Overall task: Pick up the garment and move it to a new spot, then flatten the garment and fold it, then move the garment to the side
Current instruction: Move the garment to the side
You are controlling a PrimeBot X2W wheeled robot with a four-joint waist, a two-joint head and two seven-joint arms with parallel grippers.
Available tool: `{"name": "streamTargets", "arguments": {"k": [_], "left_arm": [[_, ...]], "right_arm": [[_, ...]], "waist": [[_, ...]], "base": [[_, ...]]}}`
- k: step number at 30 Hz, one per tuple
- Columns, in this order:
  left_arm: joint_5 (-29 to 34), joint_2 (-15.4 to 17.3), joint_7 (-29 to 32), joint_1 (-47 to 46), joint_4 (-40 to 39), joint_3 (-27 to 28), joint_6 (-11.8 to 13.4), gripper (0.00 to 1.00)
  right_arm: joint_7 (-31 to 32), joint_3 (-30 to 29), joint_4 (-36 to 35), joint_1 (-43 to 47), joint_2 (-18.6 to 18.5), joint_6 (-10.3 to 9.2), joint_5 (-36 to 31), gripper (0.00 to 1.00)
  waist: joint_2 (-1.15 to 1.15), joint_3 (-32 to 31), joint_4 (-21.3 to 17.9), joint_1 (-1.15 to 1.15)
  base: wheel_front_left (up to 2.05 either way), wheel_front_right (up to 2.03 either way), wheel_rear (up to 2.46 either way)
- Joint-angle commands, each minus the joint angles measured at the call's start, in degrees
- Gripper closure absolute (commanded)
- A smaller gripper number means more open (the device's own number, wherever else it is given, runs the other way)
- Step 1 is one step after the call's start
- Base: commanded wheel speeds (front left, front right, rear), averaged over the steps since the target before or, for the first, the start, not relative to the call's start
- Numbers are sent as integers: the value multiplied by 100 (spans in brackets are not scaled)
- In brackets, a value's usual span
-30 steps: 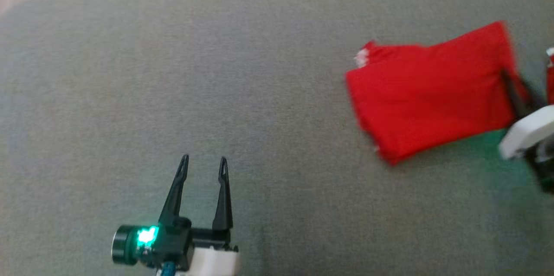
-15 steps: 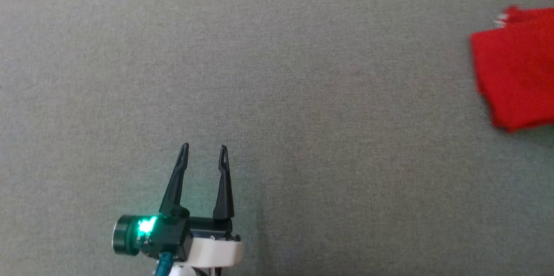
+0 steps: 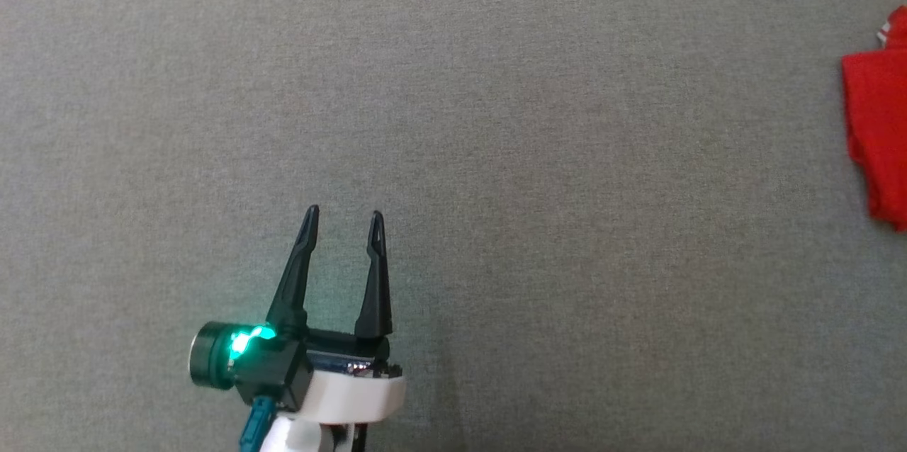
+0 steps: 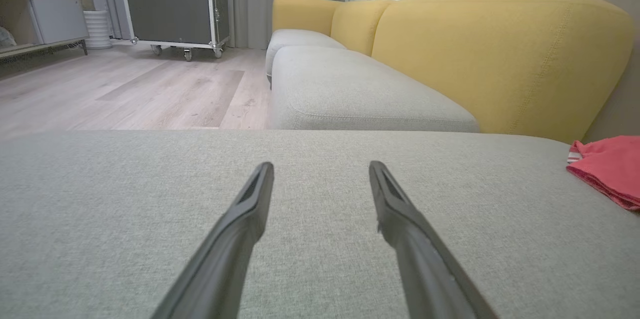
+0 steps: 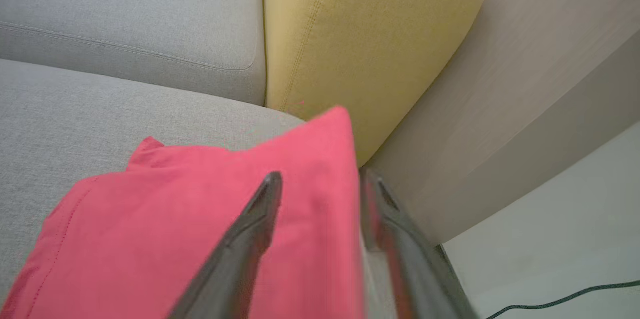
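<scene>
The garment (image 3: 879,126) is a folded red cloth lying on the grey sofa seat (image 3: 496,119), cut off by the right edge of the head view. In the right wrist view the garment (image 5: 175,219) lies flat under my right gripper (image 5: 322,181), which is open with the cloth's right edge between its two fingers. My left gripper (image 3: 344,222) hovers low over bare seat far to the left of the cloth. It is open with nothing between its fingers. The left wrist view shows that gripper (image 4: 320,171) open too, with the garment (image 4: 607,166) at the far right.
A yellow backrest (image 5: 365,34) stands right behind the garment, with a beige wall panel (image 5: 525,109) beside it. A second grey seat cushion (image 4: 350,94) extends beyond. Wooden floor (image 4: 125,89) and a black wheeled case (image 4: 175,1) lie past the seat's edge. A cable (image 5: 560,301) runs on the floor.
The head camera has swung, so the whole picture shifted and the garment now sits at the right edge. The right gripper has left the head view. The left gripper stays open.
</scene>
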Motion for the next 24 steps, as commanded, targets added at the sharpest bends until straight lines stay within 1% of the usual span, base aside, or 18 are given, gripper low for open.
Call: {"name": "streamTargets", "arguments": {"k": [1,4,7,9,13,14,17,19,22,24], "left_arm": [[3,-32,-54,-167,-180,152,-22,0],[0,-32,-54,-160,-163,167,-43,0],[-19,-32,-54,-110,-145,193,-64,0],[-17,-32,-54,-74,-151,220,-61,0],[-33,-32,-54,49,-124,278,-55,0],[-33,-32,-54,49,-124,278,-55,0],[-39,-32,-54,177,-61,338,-51,0],[-18,-32,-54,266,-28,382,-46,0],[19,-32,-54,413,7,436,-52,0],[40,-32,-54,529,42,461,-75,0]], "right_arm": [[-58,-102,-182,73,-165,-4,-193,0],[-13,-253,-366,103,139,-4,-564,0],[6,-261,-660,169,511,-4,-820,0],[0,-183,-871,244,792,-4,-917,0],[-80,205,-1213,475,1454,-4,-910,0],[-80,205,-1213,475,1454,-4,-910,0],[-195,615,-1302,673,1960,-4,-785,0],[-390,953,-1285,822,2271,-4,-649,0],[-814,1564,-1174,1017,2662,-4,-398,0],[-1159,1934,-1006,1111,2862,-4,-306,0]], "waist": [[0,-18,12,0],[0,-113,25,0],[0,-274,33,0],[0,-403,41,0],[0,-730,83,0],[0,-730,83,0],[0,-1007,143,0],[0,-1198,196,0],[0,-1463,282,0],[0,-1634,334,0]], "base": [[0,0,0],[0,0,0],[0,0,0],[0,0,0],[0,0,0],[0,0,0],[0,0,0],[0,0,0],[0,0,0],[0,0,0]]}}
